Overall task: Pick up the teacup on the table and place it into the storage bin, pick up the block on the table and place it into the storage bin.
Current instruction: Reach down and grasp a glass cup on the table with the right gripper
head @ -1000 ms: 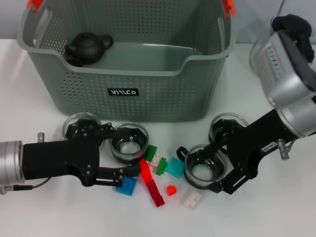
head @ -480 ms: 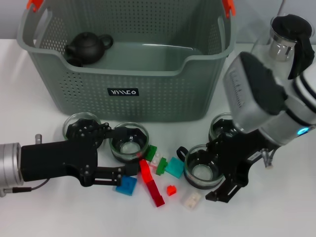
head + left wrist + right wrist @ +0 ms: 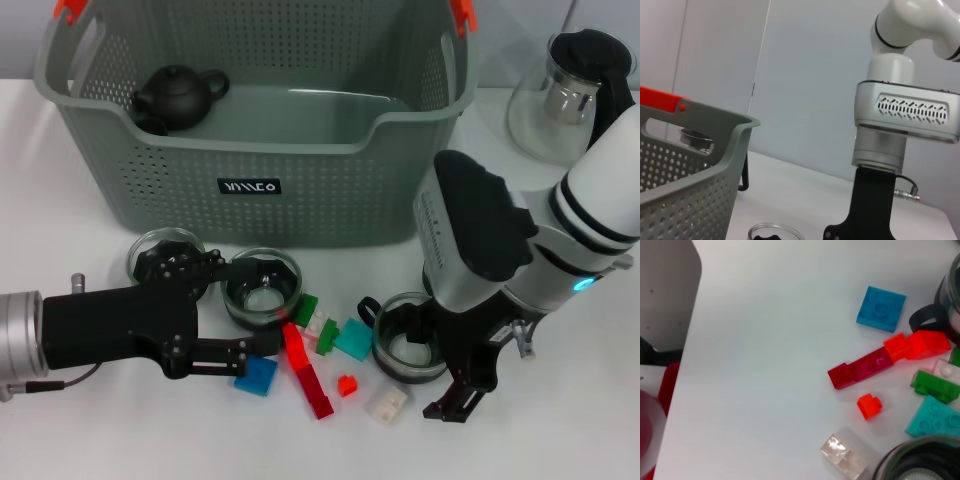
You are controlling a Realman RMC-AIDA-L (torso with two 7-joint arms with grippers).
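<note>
The storage bin [image 3: 250, 185] stands at the back centre. A glass teacup [image 3: 262, 290] sits between the fingertips of my open left gripper [image 3: 250, 308], which is raised above the table at the left. A second teacup [image 3: 405, 340] stands at the right, with my right gripper [image 3: 440, 355] open and close beside it, partly hidden under its own wrist. Several blocks lie between the two cups: blue [image 3: 256, 377], long red [image 3: 308, 375], small red [image 3: 347, 385], clear [image 3: 387, 405] and teal [image 3: 352, 338]. The right wrist view shows the blue block [image 3: 881, 309], small red block [image 3: 869, 405] and teacup rim [image 3: 920, 460].
A black teapot [image 3: 180, 95] rests inside the bin at its left. A third glass cup [image 3: 165, 250] stands behind the left gripper. A glass pitcher [image 3: 570, 95] is at the back right. The bin's corner [image 3: 690, 165] and right arm [image 3: 905, 125] fill the left wrist view.
My right arm has swung over its gripper, turning it steeper above the right teacup and covering a cup behind it. The left gripper and all objects have stayed put.
</note>
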